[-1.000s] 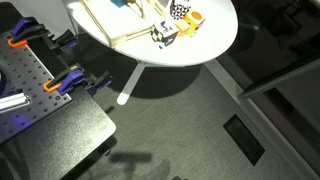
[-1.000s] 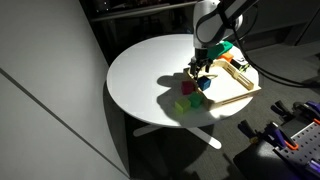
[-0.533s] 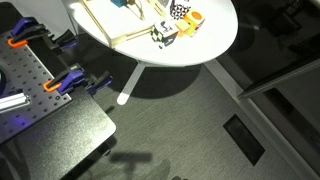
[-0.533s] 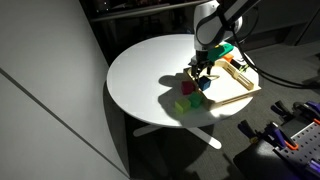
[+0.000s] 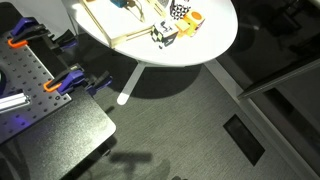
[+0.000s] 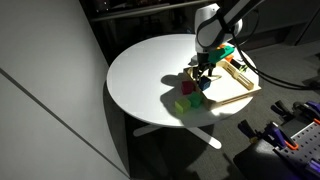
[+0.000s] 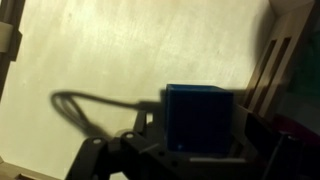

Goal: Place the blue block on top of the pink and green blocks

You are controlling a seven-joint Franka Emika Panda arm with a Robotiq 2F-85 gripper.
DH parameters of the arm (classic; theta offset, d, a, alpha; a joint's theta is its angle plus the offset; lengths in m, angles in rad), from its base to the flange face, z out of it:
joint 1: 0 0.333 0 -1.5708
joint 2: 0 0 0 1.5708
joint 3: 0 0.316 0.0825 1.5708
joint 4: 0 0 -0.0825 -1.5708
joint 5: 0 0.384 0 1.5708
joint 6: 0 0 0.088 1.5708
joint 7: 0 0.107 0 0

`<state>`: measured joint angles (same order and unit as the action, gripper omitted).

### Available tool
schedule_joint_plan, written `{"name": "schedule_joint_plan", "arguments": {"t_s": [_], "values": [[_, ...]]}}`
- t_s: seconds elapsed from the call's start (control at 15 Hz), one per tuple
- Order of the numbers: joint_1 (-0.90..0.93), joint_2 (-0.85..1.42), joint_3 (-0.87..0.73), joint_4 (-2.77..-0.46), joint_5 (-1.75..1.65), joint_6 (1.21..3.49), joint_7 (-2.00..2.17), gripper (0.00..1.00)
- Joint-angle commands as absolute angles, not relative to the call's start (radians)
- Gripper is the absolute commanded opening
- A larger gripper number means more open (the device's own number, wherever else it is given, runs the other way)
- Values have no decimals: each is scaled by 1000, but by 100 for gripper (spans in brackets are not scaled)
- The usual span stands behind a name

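In the wrist view my gripper (image 7: pixel 198 135) is open around the blue block (image 7: pixel 198 112), a plain dark blue cube between the two jaws, with a pale wooden surface in the background. In an exterior view the gripper (image 6: pixel 203 74) hangs over the white round table (image 6: pixel 150 75) with the blue block (image 6: pixel 204 83) at its tips. The pink block (image 6: pixel 187 89) and the green block (image 6: pixel 181 104) sit on the table just beside and below it. Whether the blue block touches anything beneath it cannot be told.
A wooden tray (image 6: pixel 236 88) lies on the table under the gripper. A black-and-white cube (image 5: pixel 164 34) and an orange piece (image 5: pixel 193 18) sit near the table edge. A workbench with orange clamps (image 5: pixel 62 82) stands beside the table.
The gripper has shifted very slightly; the blue, pink and green blocks have not moved.
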<state>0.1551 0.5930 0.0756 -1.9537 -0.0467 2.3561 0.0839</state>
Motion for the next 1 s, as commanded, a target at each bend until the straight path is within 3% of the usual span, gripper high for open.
{"name": "schedule_joint_plan", "arguments": {"t_s": [0.0,0.2,0.27,0.4,0.67,0.73,0.93], "values": [[146,607,78,-1927,-23,2334,86,100],[140,615,79,-1918,-10,2326,80,97],[138,618,79,-1915,-5,2323,77,74],[136,621,79,-1910,1,2319,76,71],[133,626,79,-1907,2,2322,76,38],[132,622,80,-1908,4,2322,75,33],[134,596,79,-1924,1,2327,78,31]]}}
